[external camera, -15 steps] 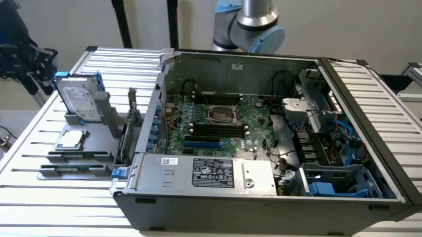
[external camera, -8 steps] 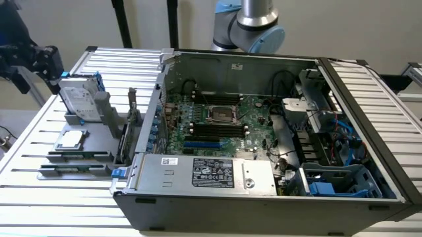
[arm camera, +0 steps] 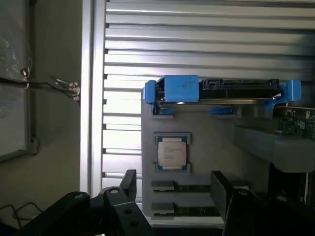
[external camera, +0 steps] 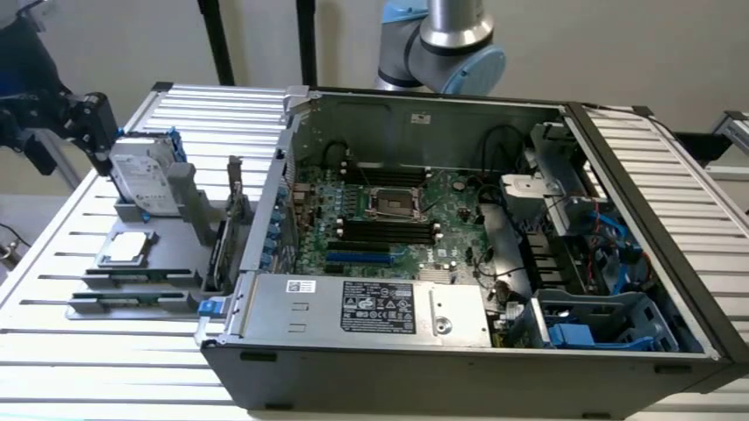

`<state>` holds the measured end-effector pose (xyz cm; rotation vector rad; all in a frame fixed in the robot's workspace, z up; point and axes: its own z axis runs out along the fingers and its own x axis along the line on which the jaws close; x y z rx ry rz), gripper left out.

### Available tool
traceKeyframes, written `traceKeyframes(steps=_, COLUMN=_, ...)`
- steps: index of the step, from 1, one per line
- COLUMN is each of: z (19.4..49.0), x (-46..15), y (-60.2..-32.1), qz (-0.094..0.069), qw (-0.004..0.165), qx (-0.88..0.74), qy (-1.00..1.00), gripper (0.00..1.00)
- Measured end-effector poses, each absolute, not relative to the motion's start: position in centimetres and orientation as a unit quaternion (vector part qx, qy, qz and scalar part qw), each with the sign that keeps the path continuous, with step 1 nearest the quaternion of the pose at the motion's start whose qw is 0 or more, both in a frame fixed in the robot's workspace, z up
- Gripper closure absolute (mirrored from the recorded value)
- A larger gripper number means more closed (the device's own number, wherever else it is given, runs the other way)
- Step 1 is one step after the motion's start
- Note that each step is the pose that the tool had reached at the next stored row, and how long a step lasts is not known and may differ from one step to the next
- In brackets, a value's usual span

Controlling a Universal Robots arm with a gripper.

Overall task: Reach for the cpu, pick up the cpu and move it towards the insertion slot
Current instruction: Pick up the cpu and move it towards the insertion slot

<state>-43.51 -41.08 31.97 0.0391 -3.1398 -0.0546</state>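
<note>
The cpu (external camera: 126,248) (arm camera: 172,153), a small square chip with a silver top, lies flat in a grey holder (external camera: 175,254) on the slatted table, to the exterior view's left of the open computer case. My gripper (external camera: 94,132) (arm camera: 174,189) hangs above and behind the holder, well clear of the chip. In the wrist view its two black fingers (arm camera: 129,182) stand apart with nothing between them, so it is open. The insertion slot (external camera: 395,203), a square socket with a silver frame, sits in the middle of the green motherboard inside the case.
A silver hard drive with a blue bracket (external camera: 146,180) (arm camera: 221,91) stands upright on the holder just behind the cpu. Memory sticks (external camera: 129,279) (arm camera: 189,188) lie in front of it. The case wall (external camera: 275,202) rises between holder and motherboard. Cables and a power supply (external camera: 368,307) crowd the case.
</note>
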Motion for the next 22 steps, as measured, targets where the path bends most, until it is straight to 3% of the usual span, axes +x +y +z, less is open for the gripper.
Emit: traceKeyframes(steps=22, z=28.0, x=-43.5, y=-42.0, qz=-0.017, qw=0.001, qx=0.012, qy=-1.0, gripper=0.29)
